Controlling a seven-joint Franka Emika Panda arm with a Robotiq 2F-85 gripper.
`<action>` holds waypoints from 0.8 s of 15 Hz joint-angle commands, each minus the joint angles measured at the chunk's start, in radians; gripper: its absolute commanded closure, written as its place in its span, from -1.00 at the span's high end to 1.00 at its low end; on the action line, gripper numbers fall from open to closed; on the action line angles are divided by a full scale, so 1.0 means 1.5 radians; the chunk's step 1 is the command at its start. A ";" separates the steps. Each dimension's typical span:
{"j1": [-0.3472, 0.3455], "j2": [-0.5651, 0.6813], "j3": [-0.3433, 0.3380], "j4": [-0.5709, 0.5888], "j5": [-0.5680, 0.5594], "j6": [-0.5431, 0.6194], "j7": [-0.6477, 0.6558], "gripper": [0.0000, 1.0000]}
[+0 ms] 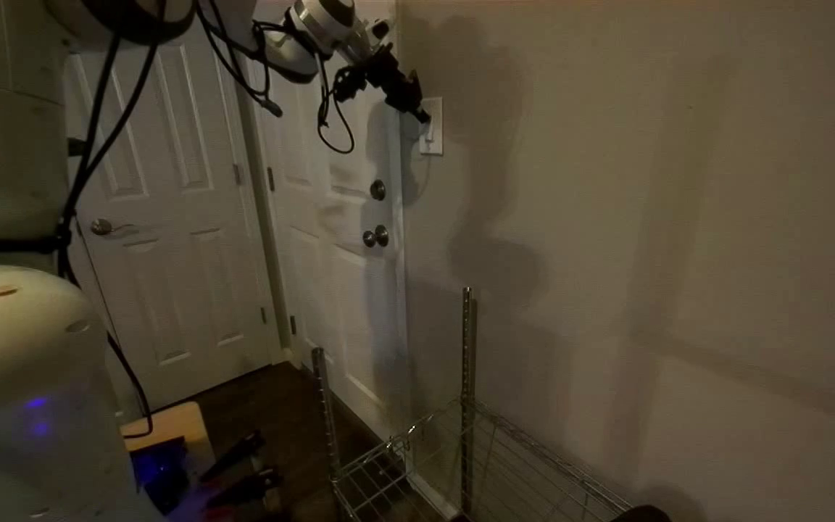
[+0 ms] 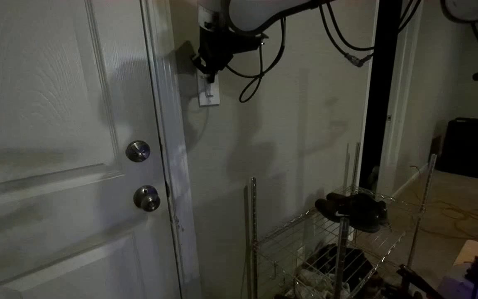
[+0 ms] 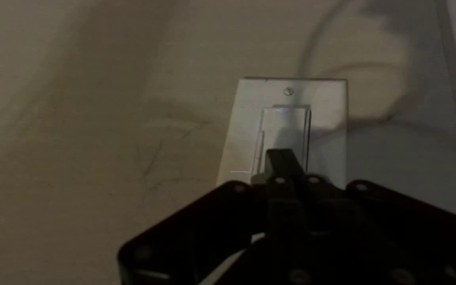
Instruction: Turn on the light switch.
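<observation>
While your white jointed arm (image 2: 259, 14) runs along the top of both exterior views, your black two-fingered gripper (image 3: 286, 160) points at the beige wall (image 1: 606, 181), fingers drawn together into one narrow tip. Light switch (image 2: 210, 100), a white upright rectangular plate with a flat white paddle, is on that wall, just right of the white door frame (image 2: 172, 124) in both exterior views. It's higher than the round metal deadbolt (image 2: 138, 151) and round metal knob (image 2: 147, 198) on the white panelled door (image 2: 48, 104). You have the tip over the plate's upper half; touching or just short of it, can't tell. Wrist view shows you the paddle past the fingertips, plus a small slotted metal screw (image 3: 288, 91) on the plate. Black looped cable (image 2: 259, 76) hangs from the arm's wrist, right of the switch in an exterior view. Low along the wall, right of the door: silver wire rack (image 2: 254, 216), black shoes (image 2: 359, 209) on it. Far left in an exterior view you get a second white panelled door (image 1: 160, 214) with a metal lever handle (image 1: 101, 226); near left, your arm's thick rounded lower section. Far right in an exterior view, black boxy object (image 2: 473, 147) on the floor (image 2: 463, 189). Dim light; gripper detail is hard to read.
</observation>
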 commanded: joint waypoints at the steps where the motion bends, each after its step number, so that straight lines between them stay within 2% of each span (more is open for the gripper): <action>1: -0.005 -0.017 -0.009 -0.039 -0.018 0.007 0.035 -0.99; 3: -0.021 -0.041 0.003 -0.072 0.054 0.018 -0.004 -0.99; 6: -0.048 -0.106 0.020 -0.162 0.215 0.062 -0.101 -1.00; 8: -0.052 -0.150 0.020 -0.213 0.294 0.058 -0.144 -1.00; 12: -0.059 -0.225 0.021 -0.290 0.381 0.045 -0.174 -1.00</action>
